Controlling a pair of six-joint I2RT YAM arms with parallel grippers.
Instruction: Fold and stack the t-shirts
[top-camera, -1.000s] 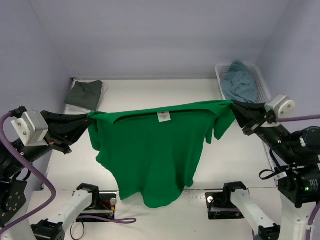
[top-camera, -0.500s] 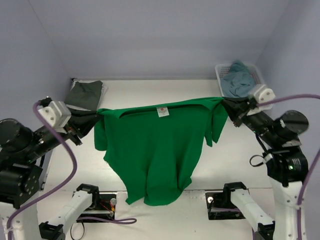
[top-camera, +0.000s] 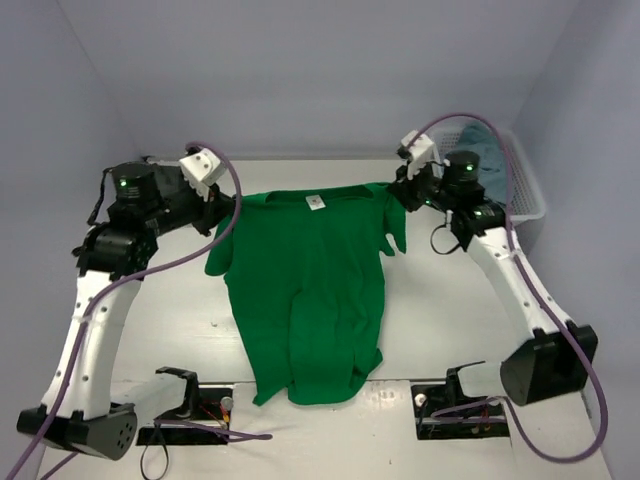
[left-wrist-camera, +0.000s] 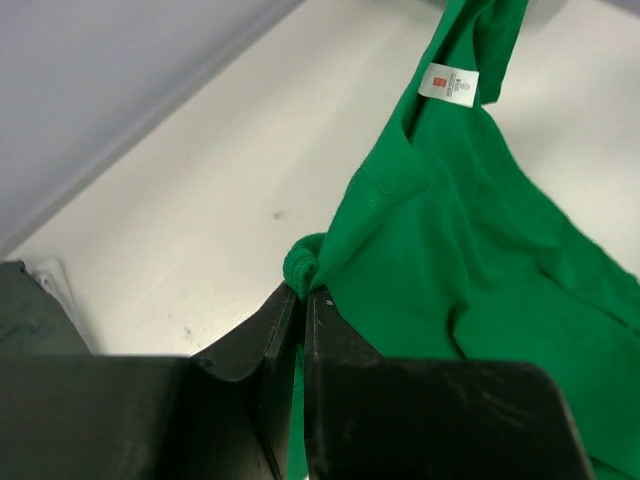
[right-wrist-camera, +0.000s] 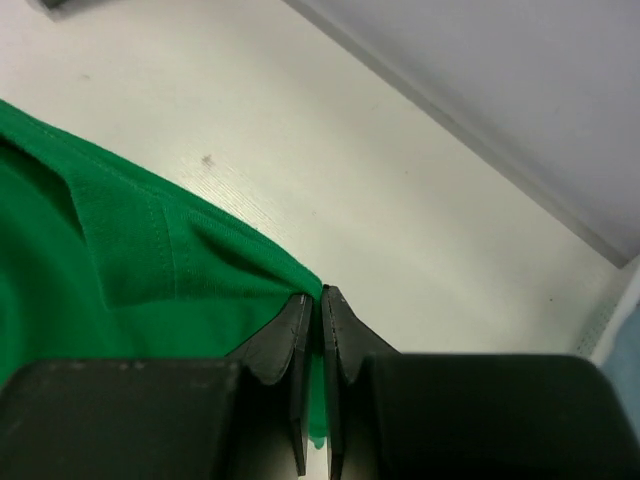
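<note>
A bright green t-shirt (top-camera: 305, 290) is stretched by its shoulders between my two grippers, collar and white label (top-camera: 315, 203) at the far side and its body trailing toward the near edge. My left gripper (top-camera: 232, 202) (left-wrist-camera: 303, 290) is shut on a bunched fold of the left shoulder (left-wrist-camera: 310, 255). On the other side, my right gripper (top-camera: 395, 192) (right-wrist-camera: 321, 295) is shut on the right shoulder seam (right-wrist-camera: 200, 250). A teal-blue t-shirt (top-camera: 488, 148) lies in the basket. The edge of a dark grey t-shirt (left-wrist-camera: 20, 315) shows at the back left, with a white cloth (left-wrist-camera: 55, 282) under it.
The white lattice basket (top-camera: 528, 190) stands at the back right corner against the wall. Both arm bases (top-camera: 175, 395) (top-camera: 465, 390) sit at the near edge, with purple cables looping from the arms. Walls close in the back and both sides.
Both arms have swung in from the sides and reached far over the table, carrying the green t-shirt toward the back. The shirt hangs narrower and lower than before.
</note>
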